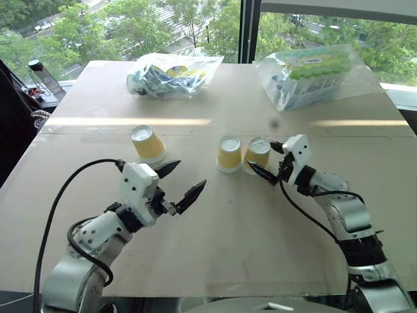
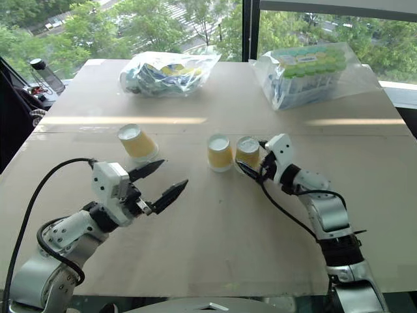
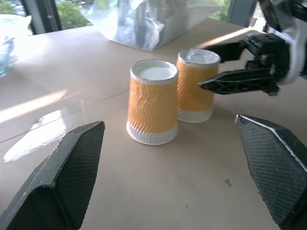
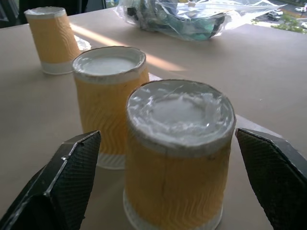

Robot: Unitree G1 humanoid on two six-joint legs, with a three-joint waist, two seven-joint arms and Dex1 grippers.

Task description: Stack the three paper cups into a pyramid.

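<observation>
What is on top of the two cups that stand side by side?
Nothing is on the middle cup or the right cup: both stand upside down with bare white bases up. The third cup stands apart, on the table. What is under the cups cannot be seen.

Three upturned paper cups stand on a tan table (image 4: 268,91), white bases up: the near cup (image 4: 178,158) sits between the two black fingers (image 4: 62,184) of the right gripper (image 4: 165,184), which stand wide apart with a gap on each side of it. The middle cup (image 4: 111,98) stands just behind and beside the near one, their sides close or touching, and the far cup (image 4: 50,39) stands well apart. A clear bag (image 4: 192,17) of packaged goods lies at the table's far side.
</observation>
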